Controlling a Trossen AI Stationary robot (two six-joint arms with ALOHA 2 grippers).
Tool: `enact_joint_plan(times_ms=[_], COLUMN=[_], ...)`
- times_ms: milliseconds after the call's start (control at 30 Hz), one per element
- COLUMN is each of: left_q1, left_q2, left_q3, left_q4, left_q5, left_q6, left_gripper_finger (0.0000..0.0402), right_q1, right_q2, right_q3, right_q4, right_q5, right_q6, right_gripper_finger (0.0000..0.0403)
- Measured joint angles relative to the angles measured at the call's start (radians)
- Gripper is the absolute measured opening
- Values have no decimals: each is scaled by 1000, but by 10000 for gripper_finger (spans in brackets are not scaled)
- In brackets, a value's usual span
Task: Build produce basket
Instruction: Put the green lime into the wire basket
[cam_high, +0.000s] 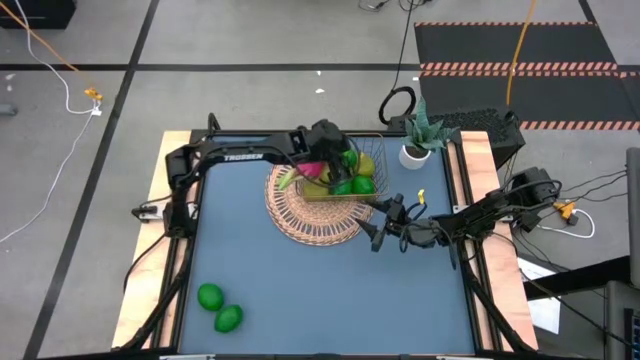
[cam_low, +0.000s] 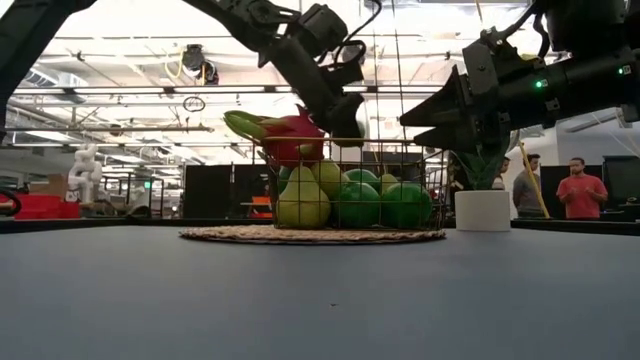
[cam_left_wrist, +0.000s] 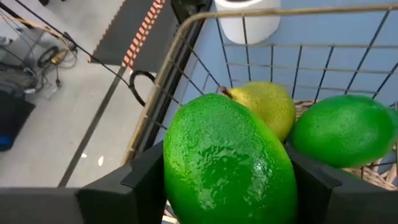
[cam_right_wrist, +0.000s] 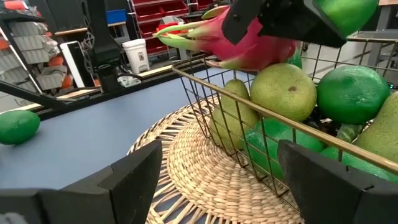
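Blue-grey table with pale wooden edges, spanning most of the high view. Round woven mat near the far middle, just under and partly in front of the copper wire basket. Potted plant in a white pot just beyond the basket's right corner. People standing far off in the room behind, seen only in the low view.

Left arm reaching in from the left edge, left gripper poised over the basket and clasping a lime between its dark fingers; lime bright green, pebbled, glossy, above the fruit already inside. Right gripper hanging just beside the mat's right rim, facing the basket, jaws spread apart with nothing between them.

Basket resting on the mat, open grid, well filled: pink dragon fruit with green tips lying across the top on the left side, yellow-green pears against the front wire, green limes beside them. Two more limes lying together on the table near the front left corner, well apart from the basket.

Dark fruit low in the basket mostly hidden behind pears and wire, too masked to make out. Basket contents in the high view largely covered by the left wrist.
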Motion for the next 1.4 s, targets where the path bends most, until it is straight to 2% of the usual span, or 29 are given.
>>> enact_joint_plan(times_ms=[133,333,500,733,900,1000,1167,1400], left_q1=[4,-13,-55,-125,-162,-194,-253,-348], left_q2=[-13,-53,-131,-284,-387,-450,-598,-838], left_q3=[0,0,0,2,-2,-38,-193,-496], left_q4=[8,16,-11,-120,-313,-380,-406,-368], left_q5=[-21,-140,-141,-162,-170,-247,-410,-432], left_q6=[15,153,163,14,-80,-161,-261,-455], left_gripper_finger=[279,355,396,380,362,350,329,306], right_q1=[0,0,0,0,18,45,78,72], right_q2=[0,0,0,0,1,0,0,90], right_q3=[0,0,0,0,0,0,17,252], right_q4=[0,1,6,9,39,117,190,-118], right_q5=[0,0,0,0,0,0,0,-2], right_q6=[1,16,11,30,19,-48,-124,-139], right_gripper_finger=[312,312,312,312,312,312,312,312])
